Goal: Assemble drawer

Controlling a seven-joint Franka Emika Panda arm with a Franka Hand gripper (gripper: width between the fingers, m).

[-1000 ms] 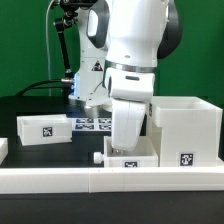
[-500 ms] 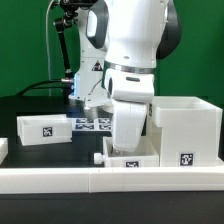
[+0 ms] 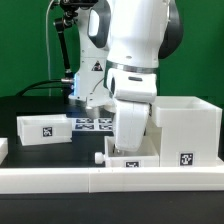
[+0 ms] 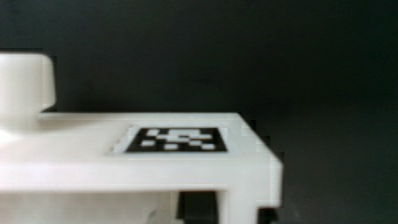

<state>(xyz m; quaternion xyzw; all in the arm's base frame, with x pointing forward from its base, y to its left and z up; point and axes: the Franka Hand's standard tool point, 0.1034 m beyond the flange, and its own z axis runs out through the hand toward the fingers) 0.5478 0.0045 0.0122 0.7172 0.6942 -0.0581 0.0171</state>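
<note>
A small white tray (image 3: 146, 160) with a square tag lies just behind the front rail, close to the exterior view's left of the large white casing (image 3: 185, 125). My gripper (image 3: 128, 146) reaches down into this tray, its fingers mostly hidden by the hand and the tray wall. In the wrist view the tray's tagged wall (image 4: 180, 139) fills the lower half of the picture, with dark shapes at its bottom edge. A second small tray (image 3: 45, 128) lies at the exterior view's left.
The long low white rail (image 3: 60, 178) runs along the front edge. The marker board (image 3: 95, 124) lies flat behind the trays. The blurred white shape (image 4: 22, 85) in the wrist view is the tray's own knob. A black stand rises at the back.
The arm has shifted slightly toward the exterior view's right, and the held tray has moved with it toward the casing.
</note>
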